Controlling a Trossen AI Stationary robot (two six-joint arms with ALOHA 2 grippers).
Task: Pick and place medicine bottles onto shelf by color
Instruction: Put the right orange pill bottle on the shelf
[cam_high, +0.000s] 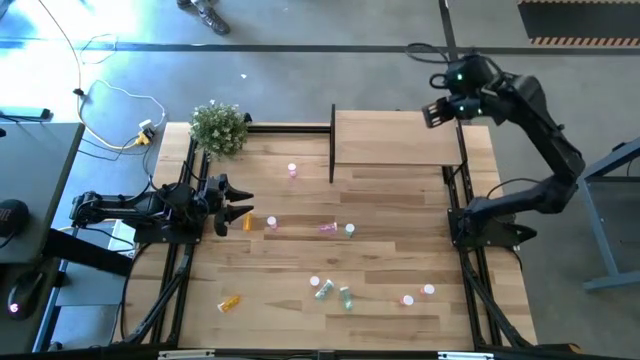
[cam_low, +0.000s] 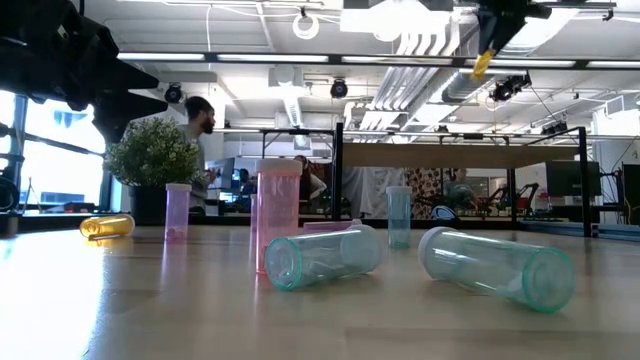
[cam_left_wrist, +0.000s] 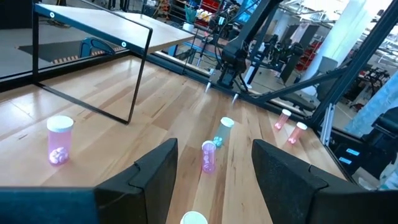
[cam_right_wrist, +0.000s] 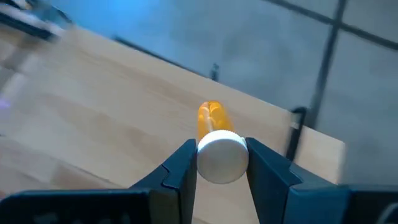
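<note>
The right pincer (cam_right_wrist: 221, 163) grips an orange bottle (cam_right_wrist: 214, 140) by its white cap above the shelf (cam_high: 400, 140), body hanging clear for setting down (no bottles on the board yet). Further from the shelf, the left pincer (cam_high: 240, 205) waits half open, with pink bottles (cam_high: 292, 171) and green bottles (cam_high: 345, 296) scattered across the bench (cam_high: 380, 270).

Right gripper (cam_right_wrist: 221, 163): it is at the bottom of the right wrist view, the two dark fingers (cam_right_wrist: 179, 171) closed on a bottle.
Held bottle (cam_right_wrist: 216, 138): orange, with a white cap (the cap faces the camera), pointing away from the wrist, pinched at the cap.
Shelf (cam_right_wrist: 112, 118): a light-wood board below the bottle; its surface is bare here.
Frame (cam_right_wrist: 298, 124): black, at the far corner of the board.
Floor (cam_right_wrist: 249, 43): grey, beyond the board.
</note>
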